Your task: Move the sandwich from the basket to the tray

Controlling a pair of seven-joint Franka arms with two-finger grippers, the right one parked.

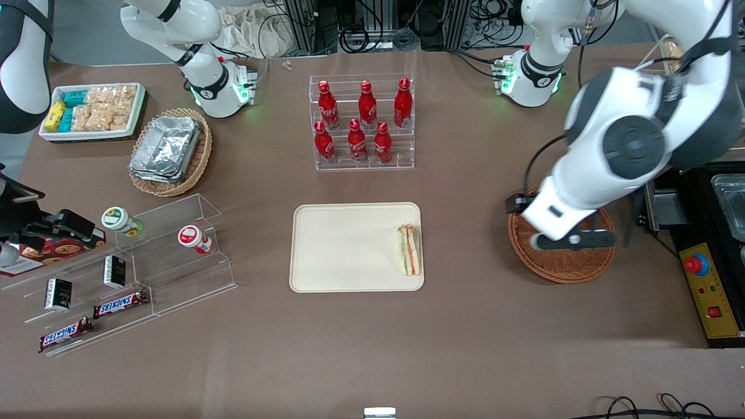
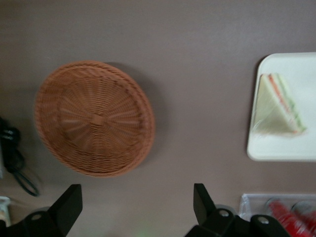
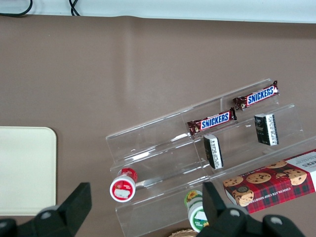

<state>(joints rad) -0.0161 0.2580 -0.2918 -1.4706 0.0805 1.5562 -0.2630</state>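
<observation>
Jaws spread wide and holding nothing: the gripper (image 2: 137, 207) hangs up above the basket (image 1: 561, 256), its two black fingers (image 2: 206, 201) well apart. Below them the round reddish-brown wicker basket sits empty on the brown table (image 1: 372, 349), toward the working arm's end. And there's the sandwich (image 1: 409, 249), lying flat on the cream tray (image 1: 343, 247), tucked against the tray's short edge nearest the basket, about midway along that edge, green and orange filling showing along its side. Farther from the camera than the tray, red bottles (image 1: 361, 119) stand in a clear rack.
</observation>
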